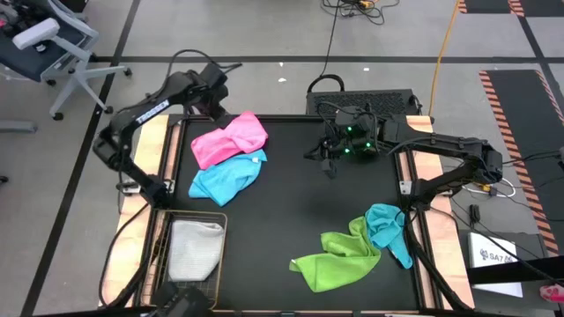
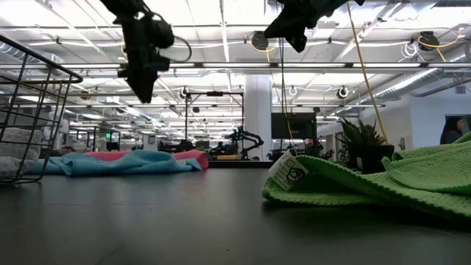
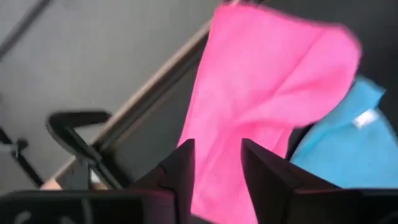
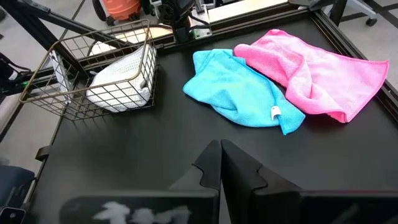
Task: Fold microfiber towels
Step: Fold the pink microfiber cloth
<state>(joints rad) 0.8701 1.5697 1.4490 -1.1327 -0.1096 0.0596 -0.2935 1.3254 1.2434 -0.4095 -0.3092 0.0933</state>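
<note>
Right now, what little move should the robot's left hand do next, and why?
Probably lower the left gripper onto the pink towel: its fingers stand apart and empty above that towel, which lies crumpled and unfolded, overlapping the light blue towel.

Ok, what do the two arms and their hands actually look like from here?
Both arms are dark, jointed and slim. The left arm carries white lettering along its link. The right arm has green lights glowing at its wrist. The left hand and right hand each have two dark, angular fingers.
</note>
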